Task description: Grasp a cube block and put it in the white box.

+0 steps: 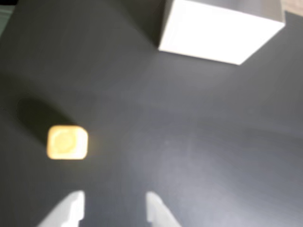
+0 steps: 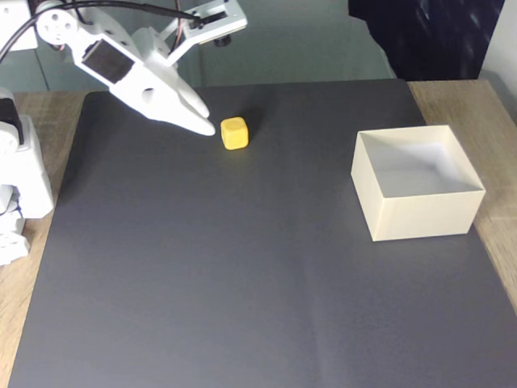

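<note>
The yellow cube block (image 2: 234, 133) rests on the dark mat, far left of the white box (image 2: 420, 212) in the fixed view. My white gripper (image 2: 203, 124) hovers just left of the cube, its tips close to it and pointing right and down. In the wrist view the cube block (image 1: 67, 142) lies above and left of my gripper (image 1: 115, 203), whose two fingertips stand apart with nothing between them. The white box (image 1: 220, 30) sits at the top right of that view.
A dark grey mat (image 2: 242, 267) covers most of a wooden table (image 2: 464, 101). The arm's white base (image 2: 20, 186) stands at the left edge. A dark object (image 2: 428, 36) sits behind the table at the top right.
</note>
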`<action>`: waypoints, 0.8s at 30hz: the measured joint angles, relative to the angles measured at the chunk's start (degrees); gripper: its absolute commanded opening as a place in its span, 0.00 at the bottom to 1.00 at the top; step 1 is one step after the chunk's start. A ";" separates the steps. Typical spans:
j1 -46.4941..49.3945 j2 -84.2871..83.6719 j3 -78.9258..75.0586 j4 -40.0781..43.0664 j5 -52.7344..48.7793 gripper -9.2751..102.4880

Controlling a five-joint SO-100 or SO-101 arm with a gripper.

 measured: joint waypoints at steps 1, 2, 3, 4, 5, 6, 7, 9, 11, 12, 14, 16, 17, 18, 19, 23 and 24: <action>0.00 -0.79 0.00 -0.53 0.00 0.31; 0.00 -1.76 0.00 -1.14 0.00 0.33; 0.00 -2.90 -0.09 -1.76 0.00 0.34; 0.00 -4.22 -0.53 -2.46 0.09 0.36; 0.00 -5.71 -1.05 -3.43 0.26 0.37; 0.00 -7.38 -1.85 -4.22 0.44 0.39; 0.00 -9.05 -2.72 -5.10 0.53 0.39; 0.26 -13.18 -5.36 -6.33 0.79 0.39; 0.53 -17.67 -8.61 -7.29 0.88 0.39; 0.53 -19.86 -10.28 -7.65 0.88 0.39; 0.53 -24.26 -13.54 -8.09 0.88 0.39; 0.35 -27.95 -15.91 -8.70 0.88 0.39; 0.18 -29.44 -16.70 -9.05 0.88 0.39; -0.09 -30.67 -17.05 -9.49 0.88 0.39; -0.44 -31.82 -17.40 -9.93 0.88 0.39; -2.29 -35.60 -17.58 -11.43 0.62 0.39; -2.72 -36.56 -17.58 -11.87 0.53 0.39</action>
